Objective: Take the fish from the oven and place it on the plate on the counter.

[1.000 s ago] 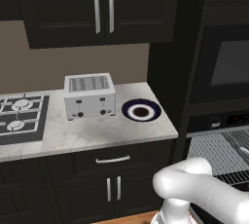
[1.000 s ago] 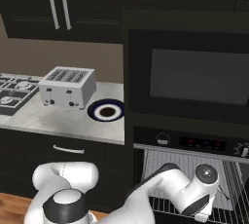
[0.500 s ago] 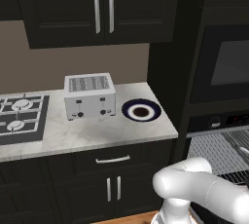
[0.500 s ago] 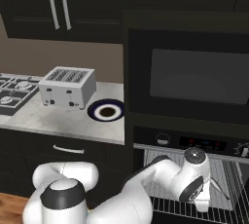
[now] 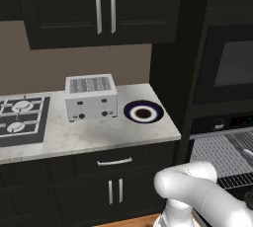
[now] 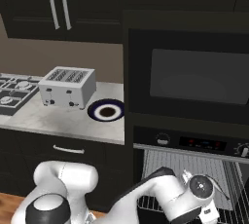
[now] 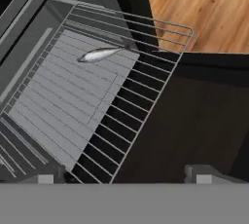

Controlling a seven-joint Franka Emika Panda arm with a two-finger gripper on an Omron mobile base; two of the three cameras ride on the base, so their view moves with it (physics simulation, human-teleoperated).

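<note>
The gripper (image 7: 121, 172) has its jaws spread wide and holds nothing; the small silver fish (image 7: 99, 54) lies on the oven's (image 6: 194, 145) pulled-out wire rack (image 7: 97, 101). The plate (image 5: 143, 112) sits on the counter (image 5: 84, 137) beside the toaster (image 5: 91, 97).

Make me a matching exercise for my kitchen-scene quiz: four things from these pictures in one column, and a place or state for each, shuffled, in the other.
Things:
1. fish
2. plate
3. toaster
4. end effector

Places or states:
A. between the hob and the plate
B. open, above the pulled-out rack
C. lying on the wire rack of the oven
D. empty, on the counter next to the oven column

Pairs: 1-C, 2-D, 3-A, 4-B
</note>
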